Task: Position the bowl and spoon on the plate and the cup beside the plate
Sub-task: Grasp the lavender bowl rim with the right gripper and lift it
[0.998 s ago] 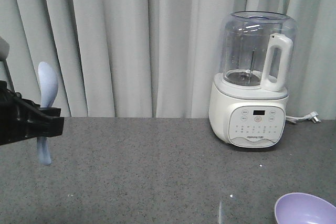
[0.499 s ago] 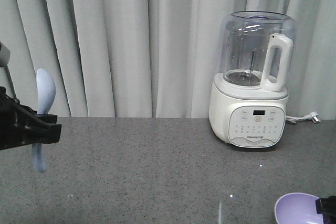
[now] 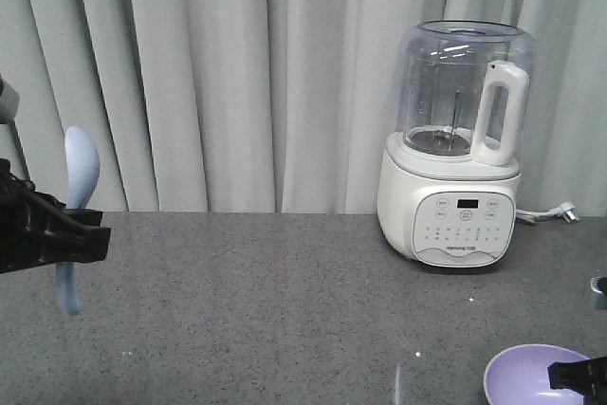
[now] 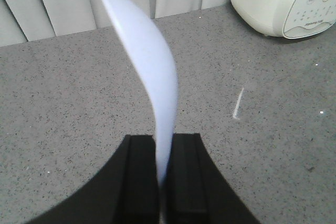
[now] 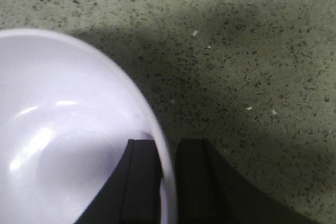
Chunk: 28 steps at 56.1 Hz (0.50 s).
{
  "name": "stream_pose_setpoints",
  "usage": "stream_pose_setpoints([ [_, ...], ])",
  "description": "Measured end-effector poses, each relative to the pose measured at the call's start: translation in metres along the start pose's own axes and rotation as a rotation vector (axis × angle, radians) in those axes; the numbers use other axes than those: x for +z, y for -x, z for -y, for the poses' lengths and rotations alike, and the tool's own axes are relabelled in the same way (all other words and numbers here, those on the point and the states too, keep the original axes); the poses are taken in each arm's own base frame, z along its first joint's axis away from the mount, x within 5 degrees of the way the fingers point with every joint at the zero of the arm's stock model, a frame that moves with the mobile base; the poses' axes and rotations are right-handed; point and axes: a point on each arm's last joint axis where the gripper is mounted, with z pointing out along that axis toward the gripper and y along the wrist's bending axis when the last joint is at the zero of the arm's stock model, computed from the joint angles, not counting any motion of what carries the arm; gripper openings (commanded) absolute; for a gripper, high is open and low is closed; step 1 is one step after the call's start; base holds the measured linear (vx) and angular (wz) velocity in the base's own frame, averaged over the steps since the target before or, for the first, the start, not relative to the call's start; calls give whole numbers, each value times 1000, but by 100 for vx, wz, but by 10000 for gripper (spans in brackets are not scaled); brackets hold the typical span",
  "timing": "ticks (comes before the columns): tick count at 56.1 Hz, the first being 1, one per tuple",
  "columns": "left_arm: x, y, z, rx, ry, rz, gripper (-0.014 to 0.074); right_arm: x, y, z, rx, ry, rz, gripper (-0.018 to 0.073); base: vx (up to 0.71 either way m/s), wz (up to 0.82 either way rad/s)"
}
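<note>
My left gripper (image 3: 76,232) hangs above the grey table at the far left, shut on the handle of the light blue spoon (image 3: 82,162). The spoon stands upright with its scoop on top. In the left wrist view the spoon (image 4: 149,61) rises from between the closed black fingers of the left gripper (image 4: 164,145). The lavender bowl (image 3: 520,378) sits at the bottom right edge. My right gripper (image 3: 569,377) pinches its right rim, and in the right wrist view one finger of the right gripper (image 5: 167,150) is inside the bowl (image 5: 68,129) and one outside. The plate and the cup are out of view.
A white blender (image 3: 460,149) with a clear jug stands at the back right, its cord and plug (image 3: 555,213) trailing to the right. Grey curtains (image 3: 237,73) hang behind the table. A small white mark (image 4: 239,103) lies on the tabletop.
The right gripper has come into view at the bottom right and closed on the bowl's rim. The bowl has shifted slightly left. The left gripper with the spoon drifted a little left.
</note>
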Motion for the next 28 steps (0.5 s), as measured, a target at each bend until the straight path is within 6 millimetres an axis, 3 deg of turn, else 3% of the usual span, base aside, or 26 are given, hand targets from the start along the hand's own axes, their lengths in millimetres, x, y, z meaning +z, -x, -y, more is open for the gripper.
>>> stream_pose_setpoints([
  [7, 0, 0, -1, 13, 11, 2, -4, -16, -2, 0, -43, -4, 40, -11, 0, 0],
  [12, 0, 0, -1, 16, 14, 2, -4, -39, -4, -1, -80, 3, 110, -12, 0, 0],
  [20, 0, 0, -1, 18, 15, 2, -4, -96, -11, -8, -142, 64, 323, -12, 0, 0],
  [28, -5, -6, -2, 19, 13, 15, -4, -155, -31, -14, -262, 109, 544, -11, 0, 0],
])
